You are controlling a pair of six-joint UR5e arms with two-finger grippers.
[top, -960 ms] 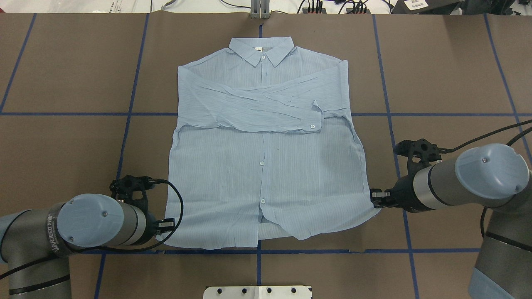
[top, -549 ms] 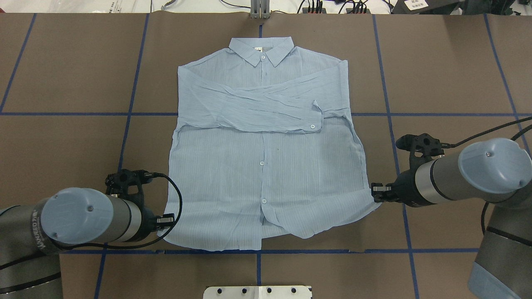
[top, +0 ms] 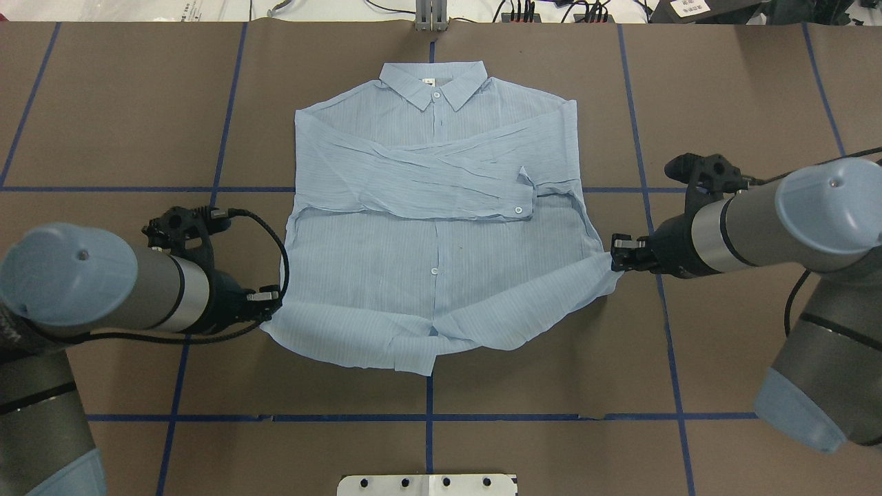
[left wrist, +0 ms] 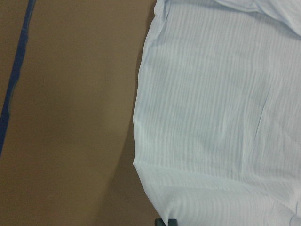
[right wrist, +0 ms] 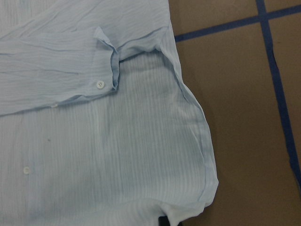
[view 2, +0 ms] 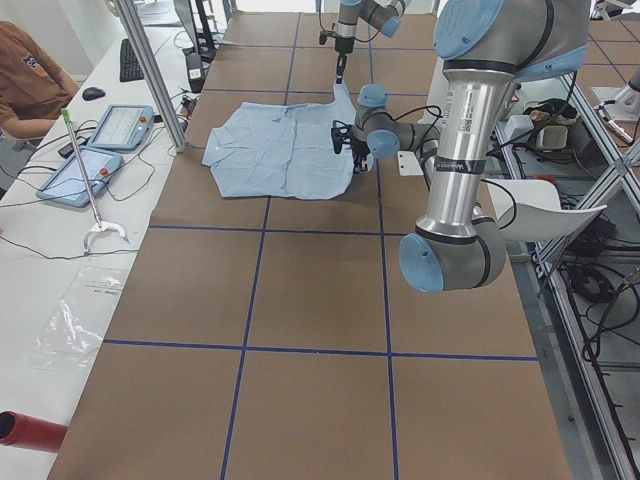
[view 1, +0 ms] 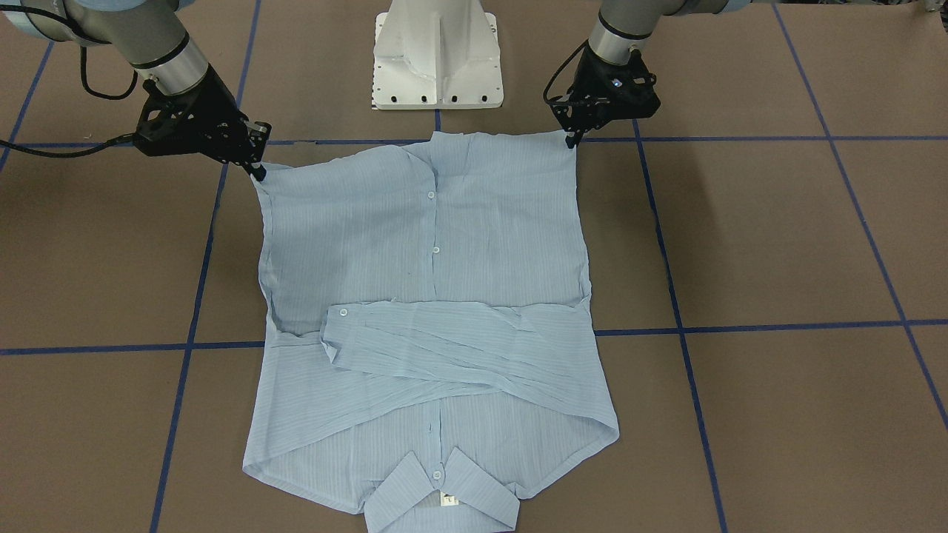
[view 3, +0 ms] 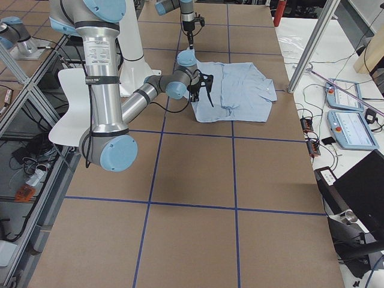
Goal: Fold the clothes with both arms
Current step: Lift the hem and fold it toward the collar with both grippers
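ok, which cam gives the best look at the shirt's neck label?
Exterior front-facing: the neck label sits inside the collar, nearest that camera. Overhead shows it only as a small white speck. Side views are too distant; neither wrist view includes it.

Light blue, finely striped long-sleeved button-up shirt [top: 441, 275] lies front up on the brown tabletop [top: 723, 103], collar farthest from the robot, sleeves crossed over the chest. Silver-grey tubular left arm [top: 158, 296] and right arm [top: 744, 220] reach in from either side. The black two-finger left claw [top: 267, 306] and right claw [top: 615, 252] each pinch one hem corner, the hem bowing toward the robot between them.
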